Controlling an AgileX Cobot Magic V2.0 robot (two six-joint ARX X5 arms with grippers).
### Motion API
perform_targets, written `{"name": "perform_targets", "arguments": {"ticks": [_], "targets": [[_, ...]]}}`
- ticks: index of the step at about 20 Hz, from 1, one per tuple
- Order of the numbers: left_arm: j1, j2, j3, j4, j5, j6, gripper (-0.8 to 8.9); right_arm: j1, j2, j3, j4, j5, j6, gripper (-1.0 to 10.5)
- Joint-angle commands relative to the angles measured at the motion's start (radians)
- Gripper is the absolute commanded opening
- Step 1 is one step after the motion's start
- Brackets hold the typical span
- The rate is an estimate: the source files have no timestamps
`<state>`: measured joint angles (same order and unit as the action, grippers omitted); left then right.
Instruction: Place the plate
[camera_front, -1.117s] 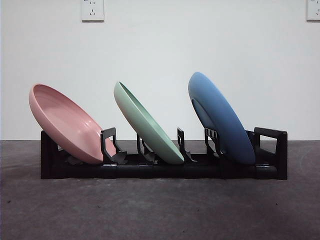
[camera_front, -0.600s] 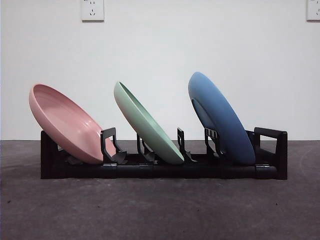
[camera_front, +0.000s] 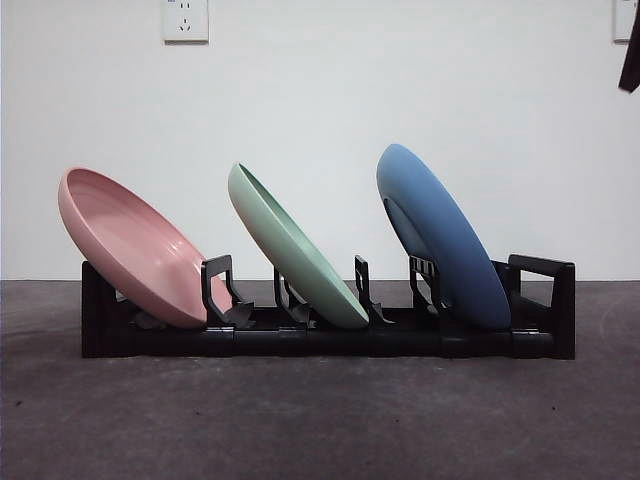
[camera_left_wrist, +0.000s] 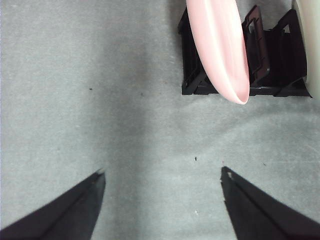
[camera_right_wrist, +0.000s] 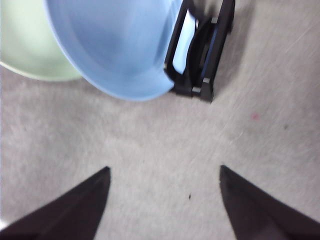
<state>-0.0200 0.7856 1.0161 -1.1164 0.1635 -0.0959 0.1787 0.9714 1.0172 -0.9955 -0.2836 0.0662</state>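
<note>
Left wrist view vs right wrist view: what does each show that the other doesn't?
Only the left wrist view shows the pink plate leaning in its end of the rack, plus the left tool, jaws wide apart. Only the right wrist view shows the blue plate at the other rack end and the right tool, also open. Both catch the green plate at an edge, the rack, and the grey table.
</note>
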Motion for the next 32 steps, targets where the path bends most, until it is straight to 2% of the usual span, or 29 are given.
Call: {"name": "perform_targets", "arguments": {"ticks": [1, 7, 12, 17, 26, 32], "targets": [[0.0, 0.005, 0.023, 0.017, 0.006, 0.01, 3.82, 0.027, 0.044, 0.047, -0.017, 0.002, 0.005, 3.3], [0.0, 0.004, 0.023, 0.042, 0.006, -0.002, 3.79, 0.119, 0.243, 0.289, -0.084, 0.006, 0.014, 3.1], [0.0, 0.004, 0.023, 0.04, 0.006, -0.002, 3.78, 0.223, 0.434, 0.519, -0.084, 0.058, 0.028, 3.1], [0.0, 0.004, 0.023, 0.044, 0.006, -0.002, 3.76, 0.32, 0.611, 0.669, -0.084, 0.126, 0.041, 3.1], [0.0, 0.004, 0.023, 0.064, 0.006, -0.002, 3.77, 0.357, 0.803, 0.708, -0.041, 0.162, 0.053, 3.0], [0.0, 0.004, 0.023, 0.066, 0.005, -0.001, 3.76, 0.357, 0.834, 0.708, -0.029, 0.161, 0.05, 1.2]]}}
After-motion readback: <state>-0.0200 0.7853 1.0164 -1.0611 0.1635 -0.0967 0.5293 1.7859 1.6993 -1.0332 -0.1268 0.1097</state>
